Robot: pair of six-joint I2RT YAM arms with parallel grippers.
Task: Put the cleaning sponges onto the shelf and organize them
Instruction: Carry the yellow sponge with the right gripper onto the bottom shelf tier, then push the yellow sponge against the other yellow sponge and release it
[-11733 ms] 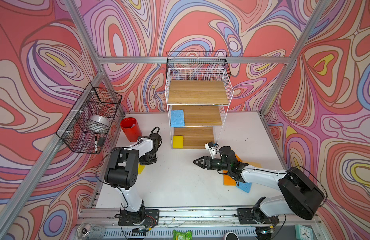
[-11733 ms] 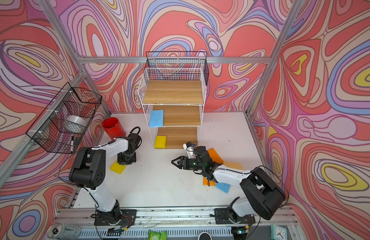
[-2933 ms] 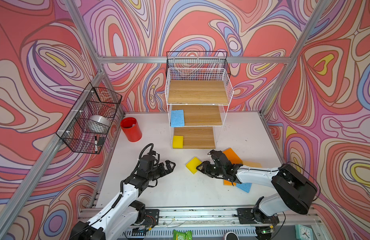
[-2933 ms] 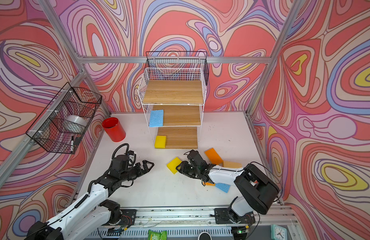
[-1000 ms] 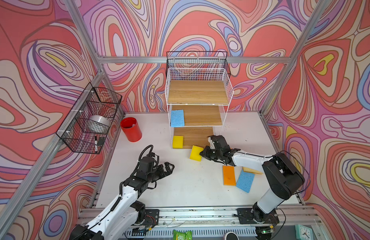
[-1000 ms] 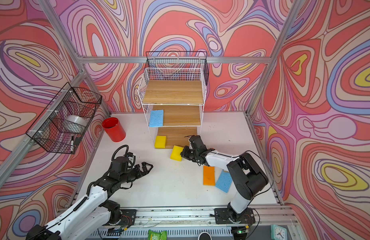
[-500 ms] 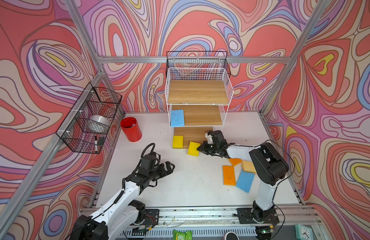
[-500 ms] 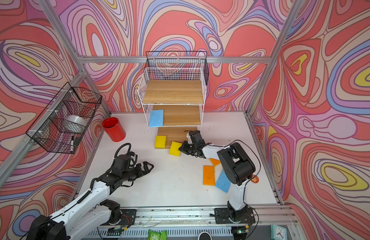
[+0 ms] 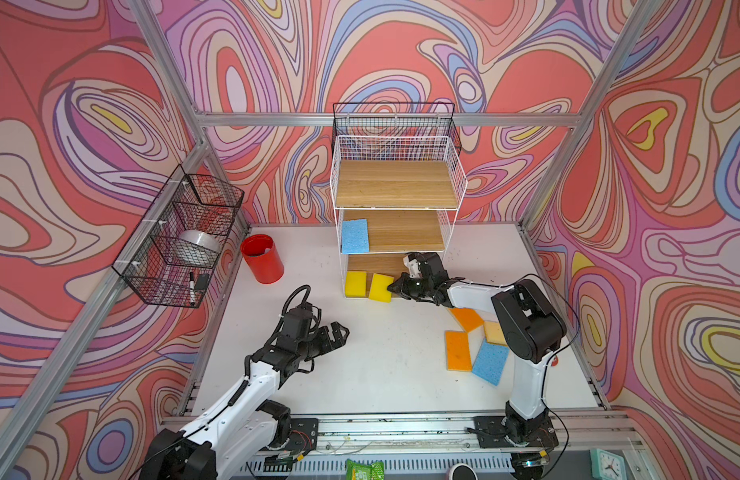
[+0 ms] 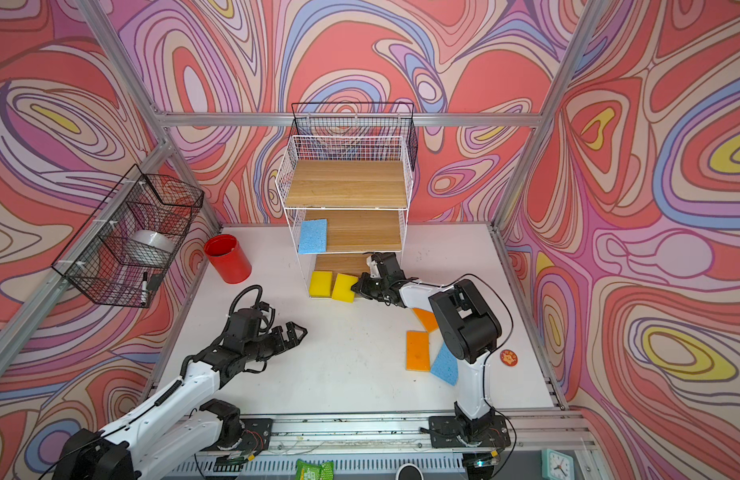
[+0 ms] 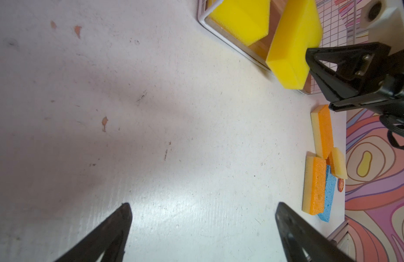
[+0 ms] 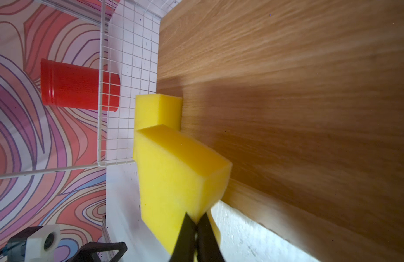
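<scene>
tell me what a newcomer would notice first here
The swirling red and pink walls all around, then the white wire shelf at the back of the table. At its bottom tier's front edge the right gripper pinches a yellow sponge beside a second yellow sponge; the left gripper hangs open over the table.

A red cup (image 9: 262, 259) stands near a wall-hung black wire basket (image 9: 152, 286) holding a silver tape roll (image 9: 198, 245) and a marker (image 9: 191, 283).
</scene>
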